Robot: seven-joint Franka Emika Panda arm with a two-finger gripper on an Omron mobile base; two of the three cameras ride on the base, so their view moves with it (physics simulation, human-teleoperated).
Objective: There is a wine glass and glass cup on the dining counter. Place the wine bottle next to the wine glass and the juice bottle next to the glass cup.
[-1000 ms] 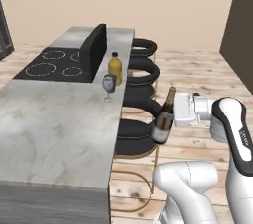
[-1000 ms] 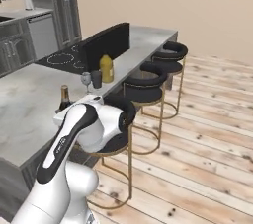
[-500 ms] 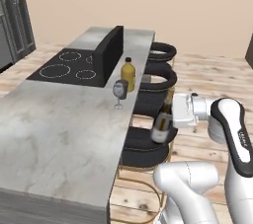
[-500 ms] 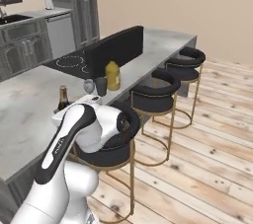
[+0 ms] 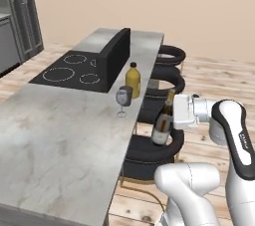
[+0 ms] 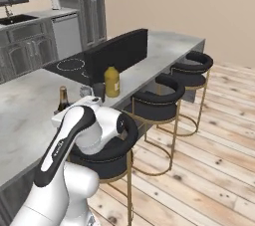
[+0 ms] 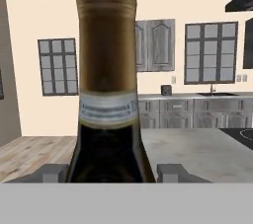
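- Marble dining counter carried the wine glass, glass cup and juice bottle near its right edge.
- My claw was clamped on the wine bottle, off the counter's right side above a stool.
- Carrying step, I judged; next I needed to lift it over the edge and set it beside the wine glass.

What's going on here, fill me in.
The robot's gripper holds the wine bottle upright by the neck, beside the dining counter and above a black stool, not yet over the marble top. On the counter, the wine glass stands near the edge, with the glass cup and the juice bottle close behind it, by the black cooktop. The wine bottle has not been set down yet.
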